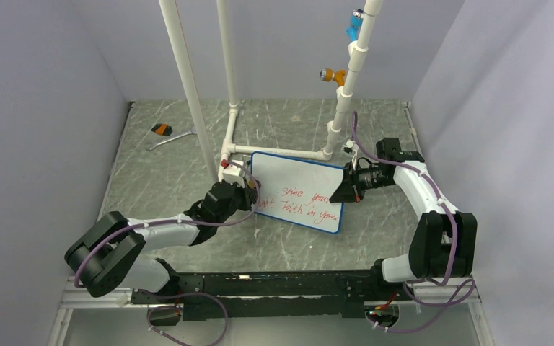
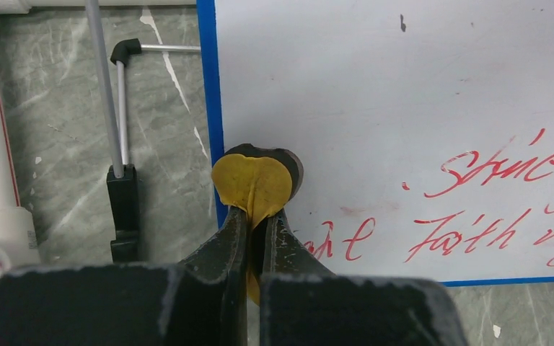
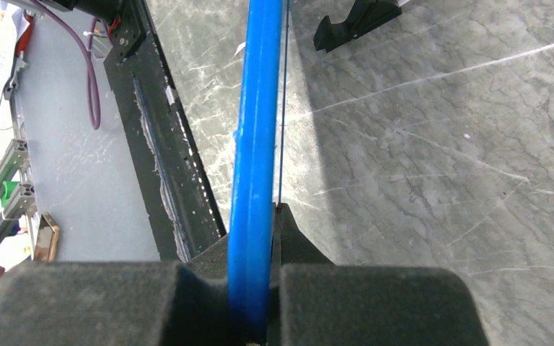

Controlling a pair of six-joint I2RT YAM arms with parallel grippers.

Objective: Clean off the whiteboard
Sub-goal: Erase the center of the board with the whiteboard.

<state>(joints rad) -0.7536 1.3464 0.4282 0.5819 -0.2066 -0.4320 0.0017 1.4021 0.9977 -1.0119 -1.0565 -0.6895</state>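
1. Two grips hold: the right gripper [image 3: 270, 216] is clamped on the blue frame [image 3: 252, 144] of the whiteboard [image 1: 296, 180], which stands on the counter [image 1: 375, 130] between the arms.
2. At its lower-left edge, the left gripper [image 2: 260, 216] is shut on a yellow pad [image 2: 252, 184].
3. Risk: hard wiping could slide the board, or the pad could slip off, sparing the red writing [image 2: 476, 216].

This is a robotics lab test cell. Plain pale grey partition walls [image 1: 43, 108] box in a grey-green marble-patterned tabletop [image 1: 375, 130]. A black metal mounting rail [image 1: 274, 285] along the near edge carries two white-and-black robot arms, left [image 1: 162, 232] and right [image 1: 422, 184], trailing purple cables [image 3: 91, 86]. A white plastic pipe frame [image 1: 187, 79] stands behind, and bare aluminium extrusion [image 3: 3, 173] shows beside the table.
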